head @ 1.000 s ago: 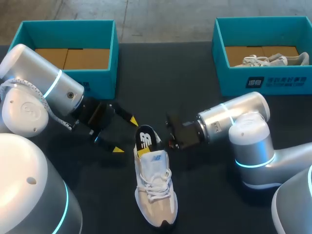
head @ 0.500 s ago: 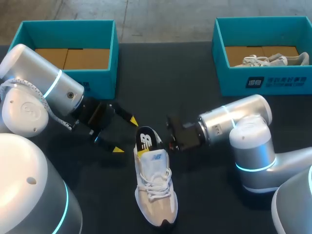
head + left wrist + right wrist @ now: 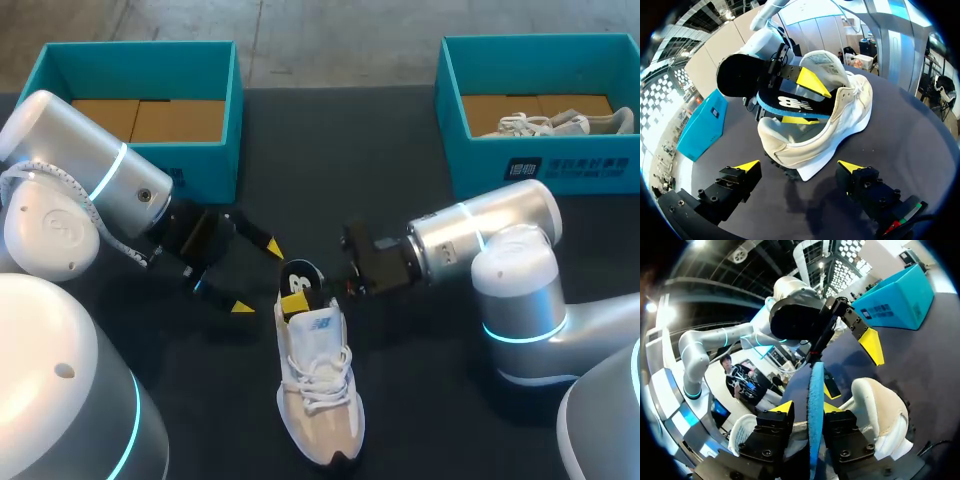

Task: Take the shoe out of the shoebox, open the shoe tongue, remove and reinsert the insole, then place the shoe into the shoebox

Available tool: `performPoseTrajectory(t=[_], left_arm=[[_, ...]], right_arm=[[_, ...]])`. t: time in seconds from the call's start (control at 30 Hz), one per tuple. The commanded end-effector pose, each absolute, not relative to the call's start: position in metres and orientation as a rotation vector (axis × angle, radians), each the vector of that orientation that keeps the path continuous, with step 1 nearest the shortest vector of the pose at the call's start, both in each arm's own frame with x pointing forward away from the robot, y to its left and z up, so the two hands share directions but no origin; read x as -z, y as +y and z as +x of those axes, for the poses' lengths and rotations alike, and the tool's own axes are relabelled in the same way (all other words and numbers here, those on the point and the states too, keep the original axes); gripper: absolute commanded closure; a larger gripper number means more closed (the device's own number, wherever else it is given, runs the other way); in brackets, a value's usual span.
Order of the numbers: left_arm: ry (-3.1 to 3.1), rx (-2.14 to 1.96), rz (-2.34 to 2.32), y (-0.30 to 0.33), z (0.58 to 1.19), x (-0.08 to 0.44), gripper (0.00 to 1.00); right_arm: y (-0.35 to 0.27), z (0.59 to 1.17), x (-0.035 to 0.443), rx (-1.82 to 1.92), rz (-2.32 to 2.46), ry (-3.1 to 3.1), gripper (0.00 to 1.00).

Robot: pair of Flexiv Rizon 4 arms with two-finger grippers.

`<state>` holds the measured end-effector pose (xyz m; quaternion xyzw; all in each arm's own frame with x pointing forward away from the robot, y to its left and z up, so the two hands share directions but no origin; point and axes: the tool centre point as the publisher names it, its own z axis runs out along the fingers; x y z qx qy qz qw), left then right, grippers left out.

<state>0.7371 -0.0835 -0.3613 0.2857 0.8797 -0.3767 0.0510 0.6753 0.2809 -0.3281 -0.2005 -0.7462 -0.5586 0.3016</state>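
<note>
Our right gripper (image 3: pixel 807 407) pinches the insole (image 3: pixel 816 375) edge-on, partly out of the shoe (image 3: pixel 320 395) standing mid-table; left gripper (image 3: pixel 257 277) spread, empty, just beside it. Insole likely thin, floppy foam: we'd hold near its back end. Shoe light, may drag.

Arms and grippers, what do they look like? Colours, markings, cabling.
Left arm and right arm: rounded silver-white housings, glowing cyan rings at joints. A white braided cable runs along the left one. Left gripper and right gripper: black bolted blocks, fingers ending in yellow wedge tips.
</note>
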Motion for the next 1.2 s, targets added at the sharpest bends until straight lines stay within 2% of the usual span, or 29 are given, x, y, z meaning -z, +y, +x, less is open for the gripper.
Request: performPoseTrajectory(t=[0.03, 0.13, 0.2, 0.23, 1.2], left_arm=[[2.68, 1.14, 0.87, -0.084, 0.737, 0.361, 0.0], [2.68, 1.14, 0.87, -0.084, 0.737, 0.361, 0.0], [2.68, 1.14, 0.87, -0.084, 0.737, 0.361, 0.0], [2.68, 1.14, 0.87, -0.084, 0.737, 0.361, 0.0], [2.68, 1.14, 0.87, -0.084, 0.737, 0.361, 0.0]], right_arm=[[0.282, 0.675, 0.327, 1.486, -0.538, -1.983, 0.72], [0.282, 0.677, 0.327, 1.49, -0.546, -1.979, 0.78], [0.282, 0.678, 0.328, 1.491, -0.551, -1.977, 0.95], [0.282, 0.678, 0.328, 1.491, -0.553, -1.976, 1.0], [0.281, 0.658, 0.342, 1.42, -0.599, -1.969, 1.0]])
